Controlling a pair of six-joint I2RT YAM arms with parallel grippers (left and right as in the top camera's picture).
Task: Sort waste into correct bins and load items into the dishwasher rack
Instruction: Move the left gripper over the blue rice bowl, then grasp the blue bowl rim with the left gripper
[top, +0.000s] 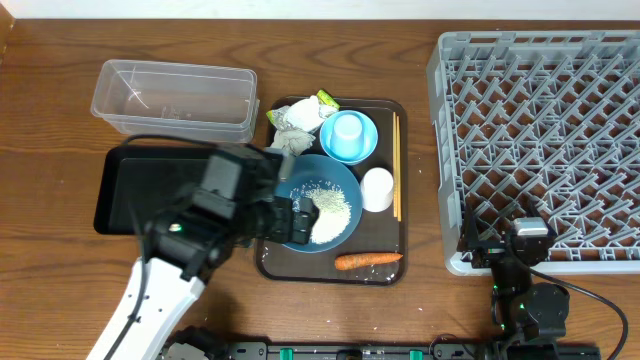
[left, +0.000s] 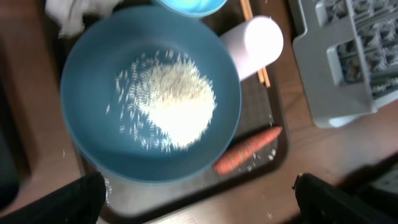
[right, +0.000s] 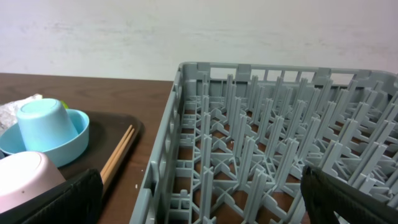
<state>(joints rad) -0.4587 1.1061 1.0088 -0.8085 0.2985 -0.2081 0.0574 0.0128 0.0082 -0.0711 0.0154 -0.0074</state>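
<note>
Over dark-blue bowl (left: 87, 74) of rice (left: 177, 106), left claw (left: 199, 200) spread wide — right claw (right: 199, 202) released, beside rack (right: 249, 118)

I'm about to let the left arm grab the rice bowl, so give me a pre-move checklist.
1. Left gripper open above bowl: ok.
2. Bowl upright, rice heaped inside: ok.
3. White cup clear of bowl rim: cannot tell.
4. Clear tub uncovered: ok.
5. Black tray uncovered: not ok, left arm overhangs it.
6. Right gripper away, by rack: ok.
</note>
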